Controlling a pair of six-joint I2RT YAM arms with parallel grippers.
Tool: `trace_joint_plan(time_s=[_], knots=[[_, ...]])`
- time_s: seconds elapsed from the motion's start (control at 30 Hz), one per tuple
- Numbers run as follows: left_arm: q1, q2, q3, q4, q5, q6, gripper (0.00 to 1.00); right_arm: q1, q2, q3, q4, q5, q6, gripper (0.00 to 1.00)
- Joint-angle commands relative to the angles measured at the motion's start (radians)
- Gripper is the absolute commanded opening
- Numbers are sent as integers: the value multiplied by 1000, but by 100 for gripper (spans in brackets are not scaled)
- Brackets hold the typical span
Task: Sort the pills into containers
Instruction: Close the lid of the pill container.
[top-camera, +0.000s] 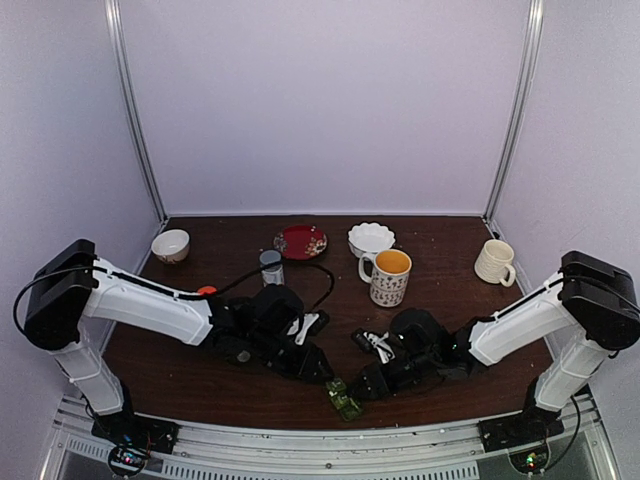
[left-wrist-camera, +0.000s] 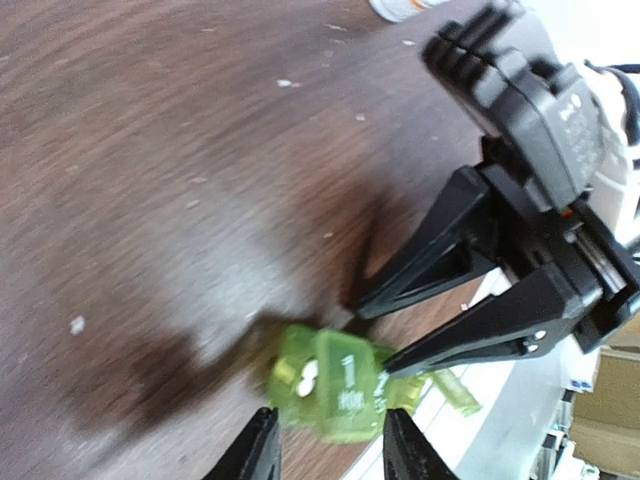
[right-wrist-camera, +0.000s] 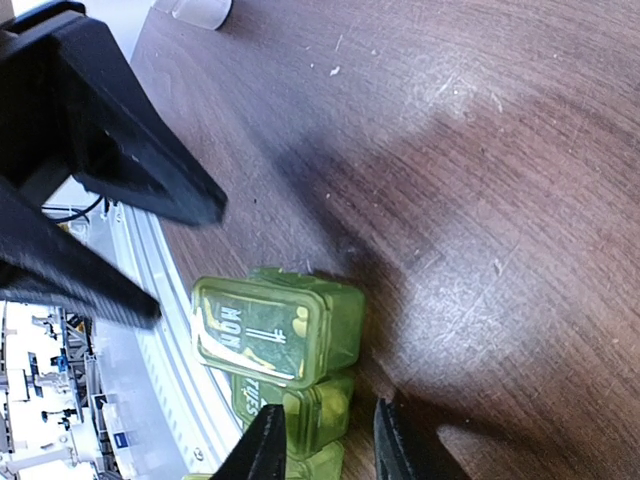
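The green translucent pill box (top-camera: 343, 398) lies at the table's front edge, between my two grippers. In the left wrist view the pill box (left-wrist-camera: 345, 385) has its end compartment closed, with two white pills (left-wrist-camera: 305, 378) inside. My left gripper (left-wrist-camera: 333, 450) is open, its fingertips either side of the box's near end. In the right wrist view the box (right-wrist-camera: 275, 330) shows lids marked MON and TUES. My right gripper (right-wrist-camera: 327, 445) is open, its jaws straddling the TUES compartment's corner. Its fingers (left-wrist-camera: 470, 345) touch the box's far side.
The box lies just short of the metal rail (right-wrist-camera: 150, 330) at the front edge. At the back stand a patterned mug with orange inside (top-camera: 390, 277), a white scalloped bowl (top-camera: 371, 238), a red plate (top-camera: 300, 241), a small bowl (top-camera: 170, 245), a cream mug (top-camera: 495, 262) and a small bottle (top-camera: 271, 266).
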Motion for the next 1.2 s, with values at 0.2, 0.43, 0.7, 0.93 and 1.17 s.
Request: trace_joint_plan(time_s=[0.2,0.43,0.7,0.93,1.17], knots=[[-31,-29,-43,-72,3,-28,42,2,36,75,-137,-8,-94,32],[-73,18,-28,-52,-5,-52,49,9,40,93,-206,30,-123,32],[-88,48,16,-77,-69,-42,56,19,39,108,-245,49,-145,31],[-88,75,32,-68,-77,-38,55,27,41,110,-249,53,-146,29],[-90,122,80,-161,-89,-23,54,32,51,112,-252,53,-149,26]])
